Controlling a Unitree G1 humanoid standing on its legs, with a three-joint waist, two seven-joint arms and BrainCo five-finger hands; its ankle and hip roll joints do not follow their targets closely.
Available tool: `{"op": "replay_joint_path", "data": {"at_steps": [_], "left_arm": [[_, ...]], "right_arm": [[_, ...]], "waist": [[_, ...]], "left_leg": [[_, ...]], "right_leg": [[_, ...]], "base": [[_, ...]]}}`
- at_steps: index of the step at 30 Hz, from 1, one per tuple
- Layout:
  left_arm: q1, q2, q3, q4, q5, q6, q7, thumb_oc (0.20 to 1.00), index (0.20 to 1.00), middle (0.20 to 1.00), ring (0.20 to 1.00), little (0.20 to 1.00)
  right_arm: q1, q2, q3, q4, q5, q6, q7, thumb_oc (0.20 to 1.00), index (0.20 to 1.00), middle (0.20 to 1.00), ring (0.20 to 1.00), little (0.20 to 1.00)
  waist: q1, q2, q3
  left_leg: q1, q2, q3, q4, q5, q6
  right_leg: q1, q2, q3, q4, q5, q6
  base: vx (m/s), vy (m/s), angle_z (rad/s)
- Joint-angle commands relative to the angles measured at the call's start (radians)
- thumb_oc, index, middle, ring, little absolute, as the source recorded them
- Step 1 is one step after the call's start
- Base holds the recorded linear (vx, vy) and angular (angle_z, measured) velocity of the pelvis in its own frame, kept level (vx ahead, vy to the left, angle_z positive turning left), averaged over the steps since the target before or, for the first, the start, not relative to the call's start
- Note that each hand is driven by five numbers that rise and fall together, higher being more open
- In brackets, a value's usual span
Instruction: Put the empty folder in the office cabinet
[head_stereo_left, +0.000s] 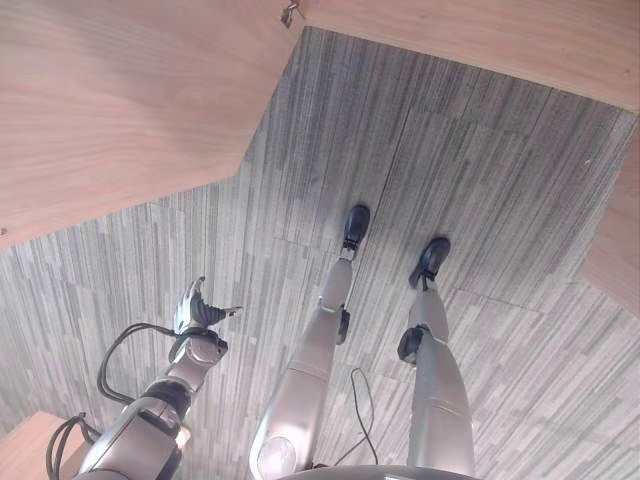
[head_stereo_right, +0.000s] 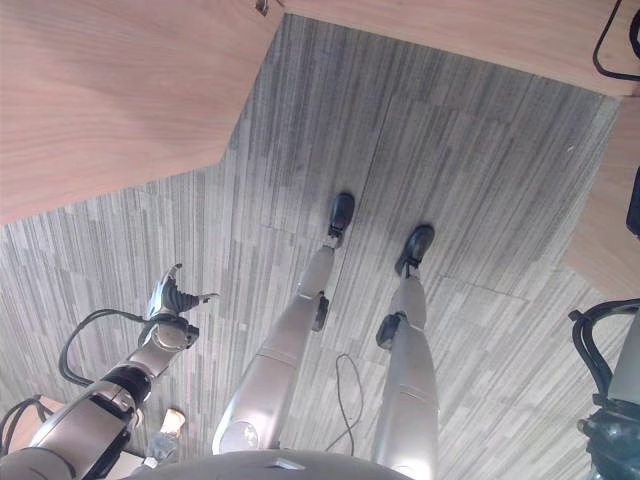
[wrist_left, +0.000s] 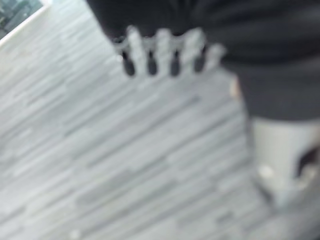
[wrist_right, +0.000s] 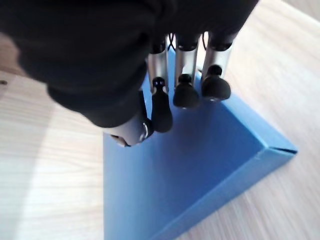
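Note:
A blue folder (wrist_right: 200, 165) rests on a pale wooden surface (wrist_right: 45, 175) in the right wrist view. My right hand (wrist_right: 100, 60) is on it. Its dark-tipped fingers (wrist_right: 186, 92) curl down onto the folder's broad face, and the thumb (wrist_right: 132, 132) sits at the folder's edge. My left hand (head_stereo_left: 198, 312) hangs low at my left side over the grey striped floor (head_stereo_left: 450, 170), with its fingers (wrist_left: 165, 50) relaxed and holding nothing.
Wooden desktops border the floor on the left (head_stereo_left: 120, 110), along the far side (head_stereo_left: 480, 40) and on the right (head_stereo_left: 615, 250). A small metal fitting (head_stereo_left: 290, 12) sits at the far desk corner. A low wooden corner (head_stereo_left: 25, 440) shows by my left arm.

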Motion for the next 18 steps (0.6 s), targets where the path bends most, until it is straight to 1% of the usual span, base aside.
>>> {"op": "replay_joint_path", "data": {"at_steps": [1,2,3,4,5,6,7,8,9,11,13,14,15,16,17,18], "left_arm": [[0.128,0.021,0.012,0.055,0.002,0.013,0.006,1.000,1.000,1.000,1.000,1.000],[0.128,0.021,0.013,0.055,0.002,0.013,0.006,1.000,1.000,1.000,1.000,1.000],[0.136,0.031,0.014,0.039,0.004,0.013,0.000,1.000,1.000,1.000,1.000,1.000],[0.151,0.037,0.012,0.039,0.011,0.015,-0.009,1.000,1.000,1.000,1.000,1.000],[0.151,0.036,0.013,0.039,0.011,0.016,-0.009,1.000,1.000,1.000,1.000,1.000],[0.152,0.045,0.004,0.034,0.024,0.016,-0.016,1.000,1.000,1.000,1.000,1.000],[0.152,0.045,0.004,0.034,0.024,0.017,-0.016,1.000,1.000,1.000,1.000,1.000],[0.164,0.050,0.000,0.035,0.030,0.017,-0.019,1.000,1.000,1.000,1.000,1.000],[0.164,0.052,-0.002,0.035,0.036,0.020,-0.022,1.000,1.000,1.000,1.000,1.000],[0.166,0.057,-0.003,0.026,0.035,0.017,-0.024,1.000,1.000,1.000,1.000,1.000],[0.173,0.060,0.004,0.015,0.031,0.011,-0.030,1.000,1.000,1.000,1.000,1.000],[0.175,0.061,0.004,0.015,0.031,0.011,-0.030,1.000,1.000,1.000,1.000,1.000],[0.183,0.073,0.008,0.023,0.052,0.015,-0.039,1.000,1.000,1.000,1.000,1.000],[0.183,0.073,0.009,0.023,0.052,0.015,-0.039,1.000,1.000,1.000,1.000,1.000],[0.184,0.080,0.009,0.026,0.058,0.009,-0.045,1.000,1.000,1.000,1.000,1.000],[0.183,0.080,0.009,0.026,0.058,0.010,-0.046,1.000,1.000,1.000,1.000,1.000]], "right_arm": [[0.044,0.012,0.144,-0.012,0.047,-0.077,0.060,0.200,0.200,0.200,0.200,0.200],[0.044,0.012,0.144,-0.012,0.047,-0.076,0.060,0.200,0.200,0.200,0.200,0.200],[0.038,0.006,0.169,-0.050,0.059,-0.086,0.098,0.200,0.200,0.200,0.200,0.200],[0.034,0.007,0.180,-0.073,0.072,-0.091,0.124,0.200,0.200,0.200,0.200,0.200],[0.034,0.007,0.181,-0.073,0.073,-0.091,0.125,0.200,0.200,0.200,0.200,0.200],[0.037,0.001,0.182,-0.087,0.116,-0.118,0.149,0.200,0.200,0.200,0.200,0.200],[0.036,0.001,0.183,-0.087,0.117,-0.119,0.151,0.200,0.200,0.200,0.200,0.200],[0.033,0.002,0.181,-0.092,0.134,-0.127,0.160,0.200,0.200,0.200,0.200,0.200],[0.036,0.004,0.180,-0.096,0.145,-0.139,0.169,0.200,0.200,0.200,0.200,0.200],[0.042,-0.005,0.168,-0.100,0.166,-0.167,0.175,0.200,0.200,0.200,0.200,0.200],[0.053,-0.009,0.162,-0.148,0.191,-0.197,0.207,0.200,0.200,0.200,0.200,0.200],[0.059,-0.009,0.159,-0.153,0.191,-0.198,0.206,0.200,0.200,0.200,0.200,0.200],[0.087,0.000,0.164,-0.217,0.215,-0.211,0.247,0.200,0.200,0.200,0.200,0.200],[0.089,0.000,0.164,-0.219,0.215,-0.211,0.246,0.200,0.200,0.200,0.200,0.200],[0.101,-0.001,0.165,-0.241,0.239,-0.220,0.275,0.200,0.200,0.200,0.200,0.200],[0.101,-0.001,0.165,-0.241,0.239,-0.220,0.275,0.200,0.200,0.200,0.200,0.200]], "waist": [[0.022,-0.047,-0.086],[0.022,-0.048,-0.094],[0.030,-0.047,-0.086],[0.036,-0.047,-0.087],[0.036,-0.048,-0.095],[0.041,-0.046,-0.090],[0.041,-0.048,-0.098],[0.046,-0.045,-0.090],[0.049,-0.047,-0.100],[0.051,-0.045,-0.099],[0.057,-0.041,-0.098],[0.057,-0.042,-0.100],[0.060,-0.040,-0.093],[0.060,-0.042,-0.102],[0.061,-0.041,-0.095],[0.060,-0.043,-0.104]], "left_leg": [[0.093,0.032,0.016,-0.039,-0.144,-0.141],[0.102,0.036,0.012,-0.039,-0.169,-0.144],[0.093,0.034,0.014,-0.039,-0.143,-0.142],[0.093,0.034,0.014,-0.039,-0.141,-0.143],[0.103,0.038,0.010,-0.039,-0.166,-0.146],[0.094,0.033,0.013,-0.039,-0.141,-0.144],[0.103,0.036,0.009,-0.039,-0.165,-0.148],[0.093,0.032,0.011,-0.039,-0.140,-0.145],[0.101,0.035,0.007,-0.039,-0.163,-0.150],[0.101,0.035,0.005,-0.039,-0.163,-0.150],[0.100,0.036,0.004,-0.039,-0.162,-0.151],[0.100,0.036,0.004,-0.039,-0.162,-0.151],[0.089,0.032,0.007,-0.039,-0.136,-0.150],[0.098,0.035,0.004,-0.039,-0.161,-0.154],[0.087,0.032,0.007,-0.039,-0.136,-0.152],[0.096,0.035,0.004,-0.039,-0.161,-0.155]], "right_leg": [[0.077,-0.042,0.013,-0.103,-0.016,0.082],[0.086,-0.038,0.022,-0.103,-0.040,0.087],[0.077,-0.042,0.012,-0.103,-0.018,0.082],[0.078,-0.042,0.008,-0.103,-0.019,0.082],[0.088,-0.039,0.017,-0.103,-0.043,0.087],[0.079,-0.041,0.007,-0.103,-0.019,0.082],[0.088,-0.038,0.017,-0.103,-0.043,0.087],[0.079,-0.041,0.007,-0.103,-0.019,0.082],[0.088,-0.038,0.015,-0.103,-0.043,0.087],[0.088,-0.039,0.013,-0.103,-0.042,0.087],[0.084,-0.039,0.012,-0.103,-0.042,0.087],[0.084,-0.039,0.012,-0.103,-0.042,0.087],[0.075,-0.042,-0.001,-0.103,-0.018,0.082],[0.084,-0.038,0.008,-0.103,-0.042,0.088],[0.072,-0.042,-0.001,-0.103,-0.018,0.082],[0.081,-0.038,0.008,-0.103,-0.042,0.087]], "base": [[0.07,-0.045,-0.01],[0.00,0.000,0.00],[0.00,0.000,0.00],[0.00,0.000,0.00],[0.00,-0.030,-0.02],[0.06,-0.040,-0.02],[-0.07,-0.004,0.00],[0.06,-0.038,0.03],[-0.01,-0.016,0.03],[0.03,-0.017,0.02],[0.00,0.000,0.00],[-0.07,-0.007,0.00],[0.00,0.000,0.00],[-0.08,-0.006,0.00],[0.06,-0.032,0.01],[0.00,0.000,0.00]]}}
